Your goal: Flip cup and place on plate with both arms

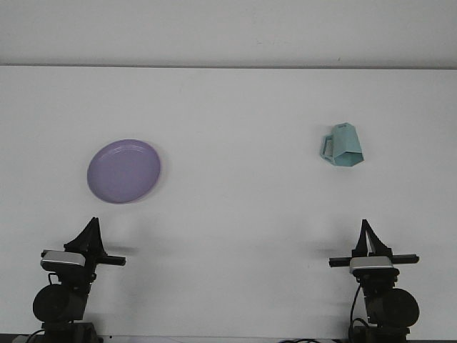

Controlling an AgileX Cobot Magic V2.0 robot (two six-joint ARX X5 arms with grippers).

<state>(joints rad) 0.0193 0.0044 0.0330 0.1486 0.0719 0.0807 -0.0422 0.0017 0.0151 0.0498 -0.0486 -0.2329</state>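
A pale teal faceted cup [343, 146] rests overturned on the white table at the right, its handle pointing left and its narrow base toward the back. A lilac plate [123, 170] lies flat at the left with nothing on it. My left gripper [92, 223] sits low at the front left, well in front of the plate, its fingers meeting at a point and holding nothing. My right gripper [365, 226] sits low at the front right, well in front of the cup, also shut and holding nothing.
The white table [235, 214] runs back to a pale wall. Its far edge is a thin dark line near the top of the view. Both arm bases stand at the table's front edge.
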